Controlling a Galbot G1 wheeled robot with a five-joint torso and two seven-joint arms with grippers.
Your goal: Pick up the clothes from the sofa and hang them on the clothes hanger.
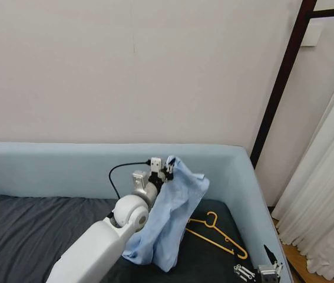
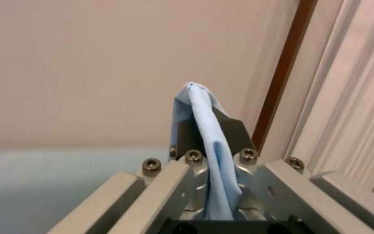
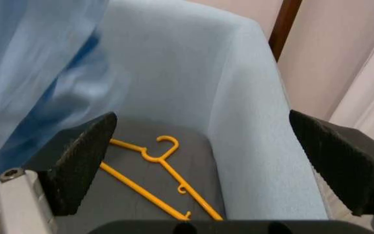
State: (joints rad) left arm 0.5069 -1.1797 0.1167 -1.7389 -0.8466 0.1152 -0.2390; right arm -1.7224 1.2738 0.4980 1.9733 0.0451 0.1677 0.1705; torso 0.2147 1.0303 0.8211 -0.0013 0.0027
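Aloft — blue shirt [image 1: 174, 224] in left hand [image 1: 167, 168]

No text, label, brand, number or sign can be read anywhere. The blue garment [image 1: 172, 218], the yellow hanger [image 3: 151, 157] and the sofa [image 1: 49, 168] are plain, with no legible marks on them.
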